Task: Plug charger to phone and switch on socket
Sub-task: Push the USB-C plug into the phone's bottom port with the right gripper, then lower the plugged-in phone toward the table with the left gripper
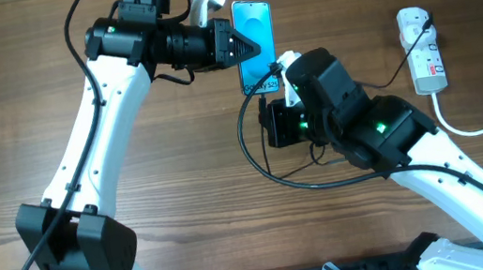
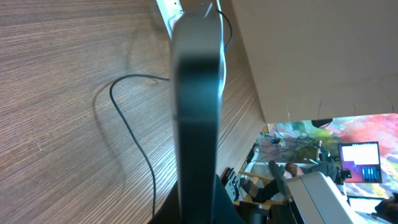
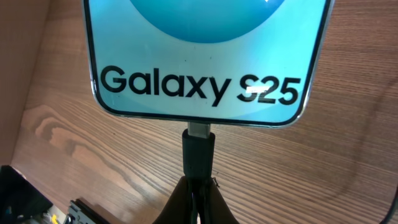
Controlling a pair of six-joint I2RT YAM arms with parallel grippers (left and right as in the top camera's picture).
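The wood-grain counter [image 1: 11, 111] carries the white socket [image 1: 424, 51] at the right, with a black plug in it, well apart from the phone [image 1: 252, 20]. The left tool [image 1: 250, 48] is clamped on the phone's side. The cyan screen reads "Galaxy S25" in black. The right tool [image 3: 198, 186] is pinched on the charger [image 3: 198, 152], whose metal tip meets the phone's lower edge.

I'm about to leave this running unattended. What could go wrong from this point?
Metal shows between the charger tip and the phone, so it may not be fully seated; a skewed push by the right pincer could bend it. The left pincer grips only the phone's edges, so the phone might slip.
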